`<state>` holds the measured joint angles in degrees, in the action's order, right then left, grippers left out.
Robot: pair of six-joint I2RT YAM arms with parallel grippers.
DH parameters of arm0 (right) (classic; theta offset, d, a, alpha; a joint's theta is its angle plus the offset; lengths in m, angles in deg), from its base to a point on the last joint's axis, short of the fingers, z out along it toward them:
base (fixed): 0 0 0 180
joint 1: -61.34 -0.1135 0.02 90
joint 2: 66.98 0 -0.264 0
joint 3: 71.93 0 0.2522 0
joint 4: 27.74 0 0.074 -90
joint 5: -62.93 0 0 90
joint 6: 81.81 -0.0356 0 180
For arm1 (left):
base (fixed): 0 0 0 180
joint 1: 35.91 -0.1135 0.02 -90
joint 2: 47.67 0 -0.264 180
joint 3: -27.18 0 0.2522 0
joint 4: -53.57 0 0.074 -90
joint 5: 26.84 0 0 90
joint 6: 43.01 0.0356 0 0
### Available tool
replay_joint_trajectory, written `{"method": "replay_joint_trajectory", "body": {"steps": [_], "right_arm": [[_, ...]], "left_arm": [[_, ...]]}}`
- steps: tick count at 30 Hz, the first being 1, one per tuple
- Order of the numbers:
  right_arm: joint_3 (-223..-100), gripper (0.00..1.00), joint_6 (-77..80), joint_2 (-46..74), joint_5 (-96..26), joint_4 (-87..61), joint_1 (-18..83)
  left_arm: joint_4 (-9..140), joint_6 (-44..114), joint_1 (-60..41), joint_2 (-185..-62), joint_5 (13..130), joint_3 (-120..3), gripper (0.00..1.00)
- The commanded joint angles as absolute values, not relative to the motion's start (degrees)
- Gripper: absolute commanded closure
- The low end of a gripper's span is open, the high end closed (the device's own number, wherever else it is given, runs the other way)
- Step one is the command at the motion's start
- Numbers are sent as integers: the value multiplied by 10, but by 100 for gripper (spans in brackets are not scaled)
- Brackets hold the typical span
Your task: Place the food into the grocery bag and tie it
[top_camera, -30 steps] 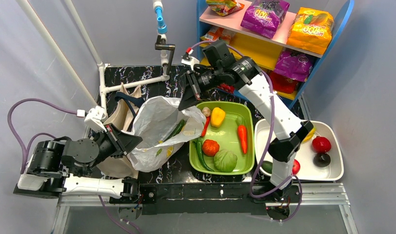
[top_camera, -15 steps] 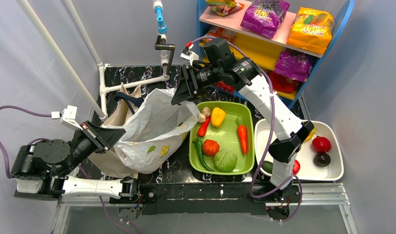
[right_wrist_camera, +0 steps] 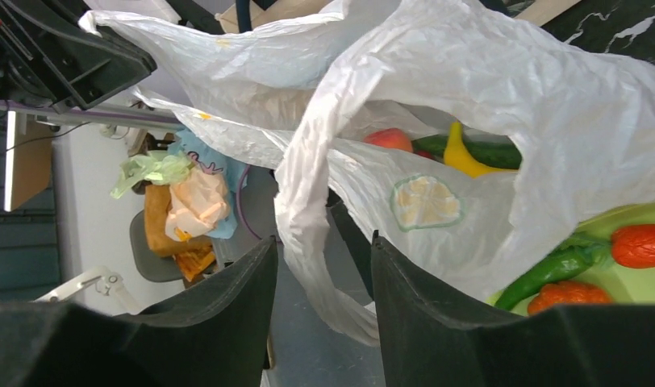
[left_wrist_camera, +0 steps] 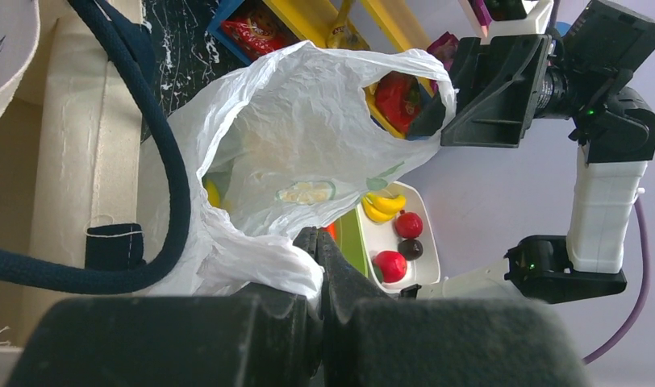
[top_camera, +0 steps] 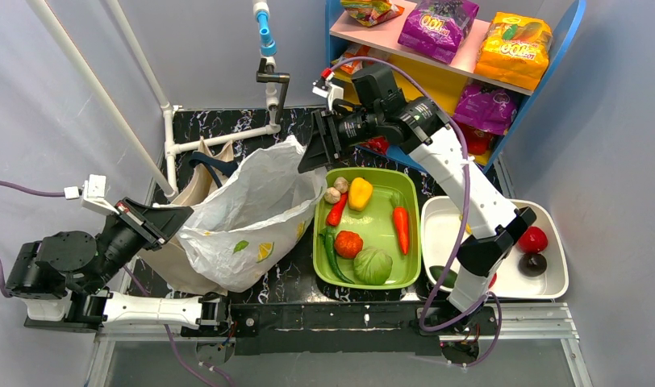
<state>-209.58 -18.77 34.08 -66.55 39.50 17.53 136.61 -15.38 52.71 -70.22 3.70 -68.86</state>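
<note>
Top external view: the bag [top_camera: 252,211] is stretched between both arms. One edge is pinched by the closed left gripper [left_wrist_camera: 317,238]; a handle is draped between the right gripper's [right_wrist_camera: 324,243] parted fingers. A banana [right_wrist_camera: 463,158] is seen inside.

- The top view looks steeply down from above and behind the arm bases. It stands far enough back to take in the whole table [top_camera: 292,282], the shelf [top_camera: 381,36] and both arms.
- The left wrist view sits right against the white bag [left_wrist_camera: 308,137], facing across to the right arm [left_wrist_camera: 602,201].
- The right wrist view looks closely into the same bag's mouth, toward the left arm [right_wrist_camera: 58,48].
- All three views share the bag.
</note>
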Motion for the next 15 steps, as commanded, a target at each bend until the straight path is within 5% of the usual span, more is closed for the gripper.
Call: {"method": "replay_joint_trajectory", "body": {"steps": [1,8,15], "right_arm": [[-2088,50,-165,310,-632,389,179],[-2124,95,-162,321,-614,401,179],[-2198,99,-155,347,-683,426,178]], "left_arm": [[1383,-164,529,-705,3,-699,100],[1363,-162,529,-709,26,-683,100],[1312,-72,529,-770,77,-718,100]]}}
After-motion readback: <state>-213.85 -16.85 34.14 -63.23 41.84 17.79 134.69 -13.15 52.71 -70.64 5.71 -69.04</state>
